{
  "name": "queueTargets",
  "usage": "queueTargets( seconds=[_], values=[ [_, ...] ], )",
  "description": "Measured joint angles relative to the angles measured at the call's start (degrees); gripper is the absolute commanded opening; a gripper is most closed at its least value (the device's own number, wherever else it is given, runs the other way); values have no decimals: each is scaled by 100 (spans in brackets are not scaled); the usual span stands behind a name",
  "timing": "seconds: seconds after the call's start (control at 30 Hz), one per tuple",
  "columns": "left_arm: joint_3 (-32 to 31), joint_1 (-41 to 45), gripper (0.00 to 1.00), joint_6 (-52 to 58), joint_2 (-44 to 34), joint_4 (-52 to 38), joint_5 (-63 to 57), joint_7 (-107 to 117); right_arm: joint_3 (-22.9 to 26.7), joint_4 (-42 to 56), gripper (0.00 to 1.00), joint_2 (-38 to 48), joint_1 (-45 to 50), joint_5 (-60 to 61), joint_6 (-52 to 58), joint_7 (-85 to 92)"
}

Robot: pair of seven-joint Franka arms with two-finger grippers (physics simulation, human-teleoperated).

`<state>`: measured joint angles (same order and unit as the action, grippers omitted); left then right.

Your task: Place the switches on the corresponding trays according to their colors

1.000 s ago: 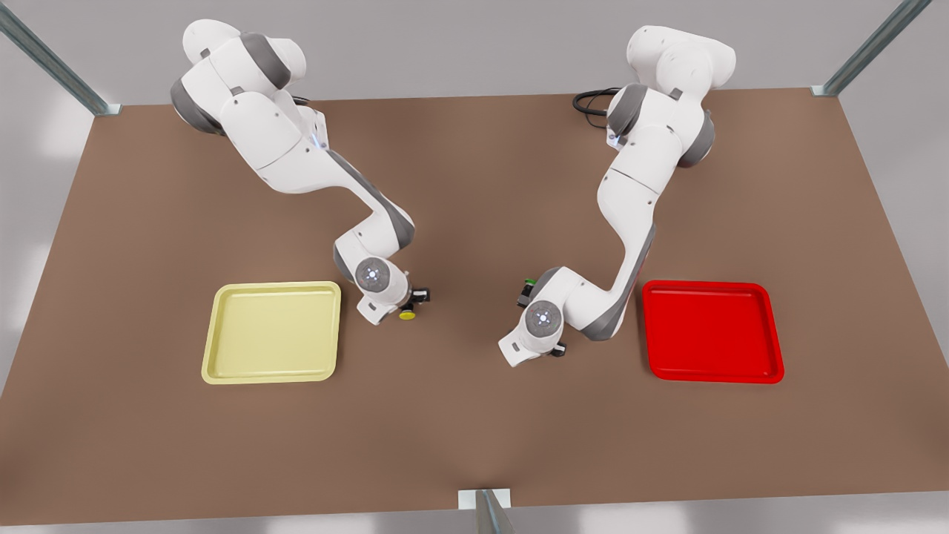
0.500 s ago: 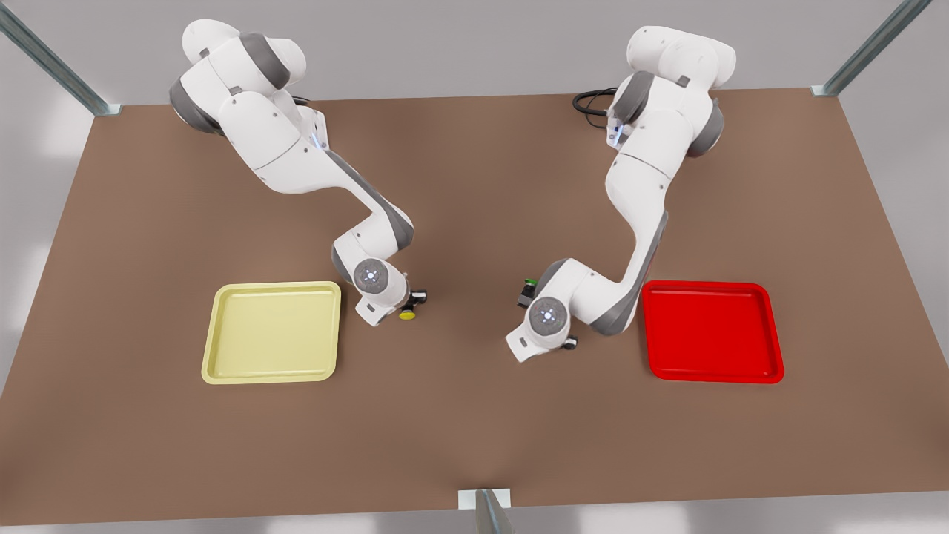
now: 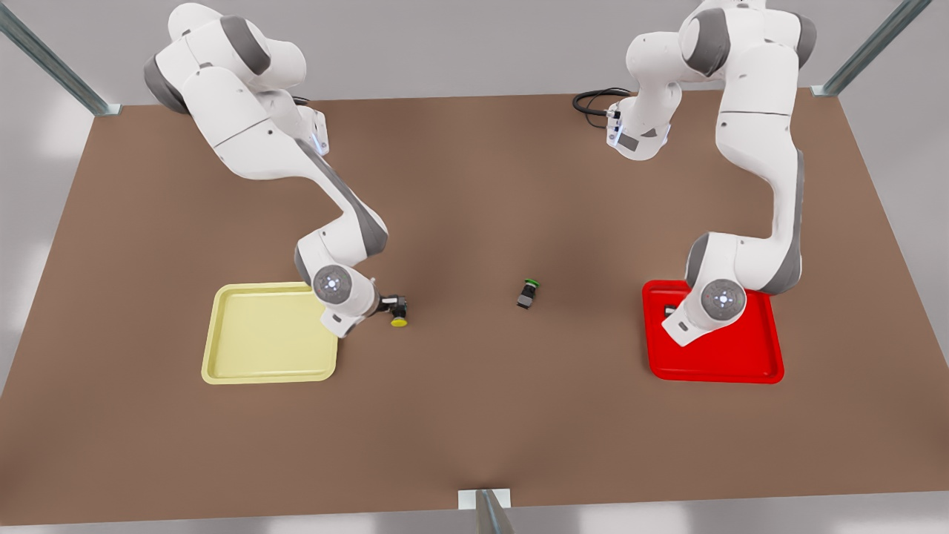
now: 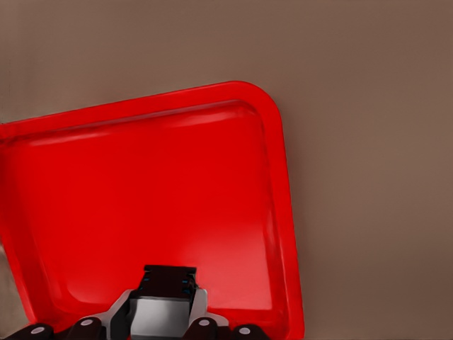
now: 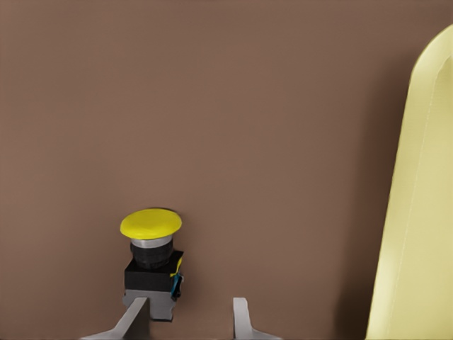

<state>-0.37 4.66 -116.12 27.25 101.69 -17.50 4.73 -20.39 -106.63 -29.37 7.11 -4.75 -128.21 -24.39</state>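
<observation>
Brown table (image 3: 474, 415), both switches not yet on their trays: one hangs over its tray, one is short of it.

The yellow switch (image 5: 151, 255) sits against one finger (image 5: 138, 315) of the right gripper (image 5: 190, 315), not between the two, which stand apart and grip nothing. It appears to lie on its side, long axis running from dark body to cap, cap pointing away from the gripper. The yellow tray (image 5: 417, 212) lies near, on the gripper's far side from the switch, so this half is probably least advanced. The left gripper (image 4: 161, 315) is closed on a dark blocky body, judged to be the red switch (image 4: 170, 280); its cap is hidden, so I cannot tell which way it points. Beneath this gripper is the red tray (image 4: 283, 212), and only the release seems left. A green switch (image 3: 528, 293) lies well apart from both grippers.
</observation>
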Motion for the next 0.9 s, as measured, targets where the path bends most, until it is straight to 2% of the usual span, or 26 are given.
queueTargets(
  seconds=[0.03, 0.13, 0.23, 0.3, 0.33, 0.37, 0.43, 0.47, 0.53, 0.6, 0.67, 0.73, 0.8, 0.9],
  values=[
    [128, 1, 99, 10, 5, 0, 47, -7, 0, -293, 100, 111, 51, 90, -348, -63],
    [238, 5, 100, 121, 1, 0, 151, 0, -78, -559, 100, 0, 396, 256, -1041, -575],
    [328, 8, 100, 572, -143, -122, 198, 38, -54, -552, 100, -176, 373, 203, -1099, -506],
    [279, 12, 100, 786, -342, -390, 223, 72, -27, -535, 100, -245, 361, 60, -1100, -497],
    [282, 18, 100, 781, -307, -810, 231, 120, -26, -508, 100, -325, 361, 53, -1108, -497],
    [260, 19, 100, 1232, -464, -1276, 247, 139, -26, -452, 100, -414, 365, 53, -1105, -505],
    [31, 17, 100, 3424, -592, -3006, 496, -430, -26, -441, 100, -490, 370, 53, -1101, -505],
    [-56, 52, 100, 4000, -938, -3227, 601, -694, -26, -438, 100, -532, 370, 53, -1101, -506],
    [301, -67, 100, 4474, -1673, -3088, 1051, -844, -26, -431, 100, -622, 370, 53, -1100, -509],
    [282, 87, 100, 3433, -2693, -1428, 1399, -819, -26, -394, 100, -714, 387, 53, -1110, -514],
    [254, 253, 100, 3195, -2639, -1281, 1594, -842, -26, -386, 100, -754, 396, 47, -1110, -506],
    [151, 321, 100, 3081, -2603, -1279, 1722, -842, -26, -320, 81, -773, 380, -23, -1100, -497],
    [111, 326, 100, 3086, -2383, -1461, 1800, -842, -26, -207, 82, -720, 357, -26, -1101, -531],
    [82, -401, 100, 2920, -2443, -1556, 1847, -833, -23, -217, 80, -737, 351, -35, -1153, -515]
  ],
)
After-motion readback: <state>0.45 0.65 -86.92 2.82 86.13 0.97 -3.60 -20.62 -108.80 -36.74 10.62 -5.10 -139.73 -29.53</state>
